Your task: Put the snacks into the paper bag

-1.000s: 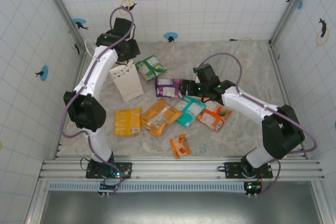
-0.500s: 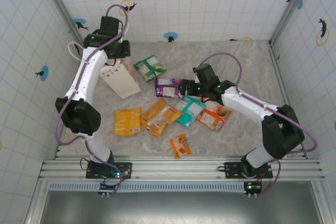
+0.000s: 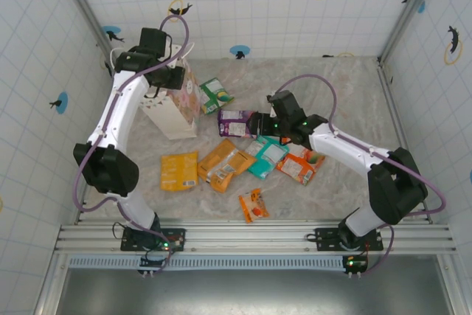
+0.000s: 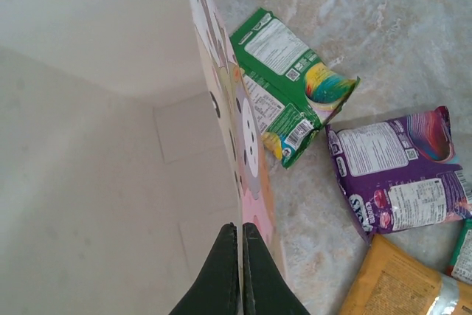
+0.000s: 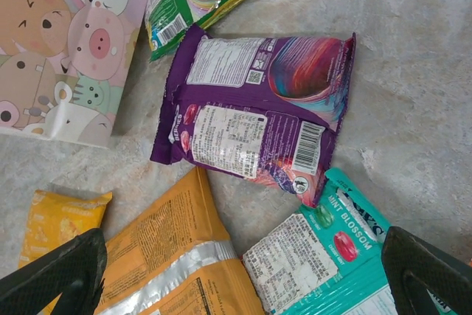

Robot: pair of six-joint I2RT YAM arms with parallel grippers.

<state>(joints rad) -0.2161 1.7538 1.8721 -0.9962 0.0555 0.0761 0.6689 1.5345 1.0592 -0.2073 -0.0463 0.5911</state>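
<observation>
Left gripper (image 4: 240,231), clamped on rim of paper bag (image 3: 174,114), held it upright for filling; right gripper (image 5: 242,245) hovered open over purple snack packet (image 5: 254,119).

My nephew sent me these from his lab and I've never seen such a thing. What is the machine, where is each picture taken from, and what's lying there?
These are two robot arms bolted at the near edge of a table, each ending in a two-finger claw. One picture looks down from above and behind them; the other two come from cameras on the wrists, looking out past each claw. On the table lie foil snacks: a green packet, a purple packet, a teal packet, a yellow packet and orange packets. The left claw is shut, apparently pinching the top edge of the paper bag printed with cartoon pigs. The right claw hangs wide open over the packets, holding nothing.
</observation>
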